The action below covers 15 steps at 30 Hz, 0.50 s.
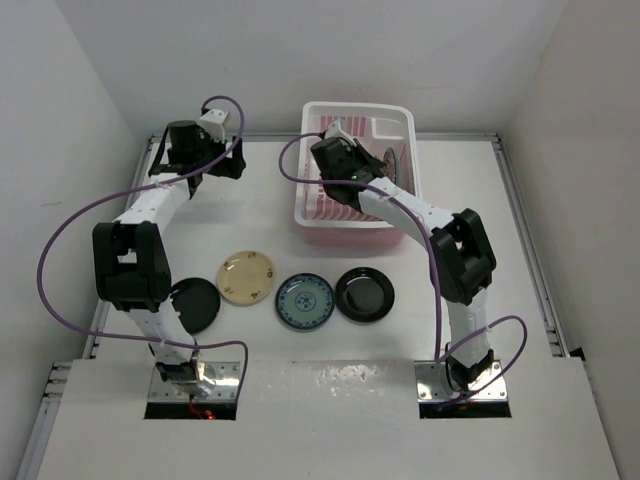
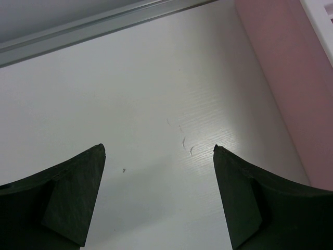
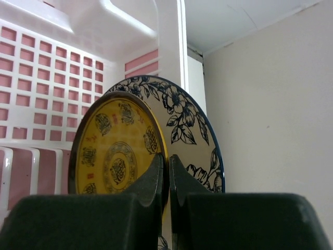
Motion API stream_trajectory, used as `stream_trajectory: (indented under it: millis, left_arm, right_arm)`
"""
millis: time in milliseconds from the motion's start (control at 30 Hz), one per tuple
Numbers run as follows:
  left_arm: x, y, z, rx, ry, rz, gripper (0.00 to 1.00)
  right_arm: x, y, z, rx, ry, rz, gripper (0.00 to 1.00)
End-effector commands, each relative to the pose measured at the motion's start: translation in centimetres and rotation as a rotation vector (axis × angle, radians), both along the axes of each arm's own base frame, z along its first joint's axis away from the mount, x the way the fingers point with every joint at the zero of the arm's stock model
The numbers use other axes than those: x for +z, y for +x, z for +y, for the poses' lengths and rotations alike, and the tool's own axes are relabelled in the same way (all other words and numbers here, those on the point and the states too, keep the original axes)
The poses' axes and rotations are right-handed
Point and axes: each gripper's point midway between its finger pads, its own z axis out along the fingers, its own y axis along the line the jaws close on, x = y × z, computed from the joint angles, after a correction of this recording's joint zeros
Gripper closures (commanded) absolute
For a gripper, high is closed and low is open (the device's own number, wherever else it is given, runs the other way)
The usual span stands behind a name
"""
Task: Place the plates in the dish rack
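My right gripper is shut on the rim of the yellow patterned plate and holds it upright inside the pink-and-white dish rack. The white plate with dark flowers stands upright right behind it. In the top view the right gripper is over the rack. On the table in front lie a black plate, a cream plate, a blue-green plate and a second black plate. My left gripper is open and empty over bare table, left of the rack.
The rack's pink side wall is just right of the left gripper. A metal rail runs along the table's far edge. White walls close in the table at the back and both sides.
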Motion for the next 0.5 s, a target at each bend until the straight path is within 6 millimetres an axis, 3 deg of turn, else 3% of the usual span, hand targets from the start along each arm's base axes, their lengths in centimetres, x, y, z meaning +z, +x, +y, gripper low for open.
stream_trajectory:
  millis: [0,267,433,467]
  left_arm:
    - [1.6,0.6,-0.5,-0.02,0.007,-0.052,0.12]
    - [1.6,0.5,-1.2,-0.038,0.003,-0.052,0.12]
    - [1.6,0.5,-1.2,-0.038,0.003,-0.052,0.12]
    - [1.2,0.4,-1.2,-0.038,0.003,-0.043,0.12]
  right_arm:
    - [4.3,0.6,0.2,0.019,0.032,-0.093,1.0]
    - [2.5,0.2,-0.1,0.014,0.009,-0.052,1.0]
    - [-0.6,-0.3,-0.4,0.01,0.043,0.019,1.0]
    - [-1.0,-0.7,0.2,0.025,0.05,0.03,1.0]
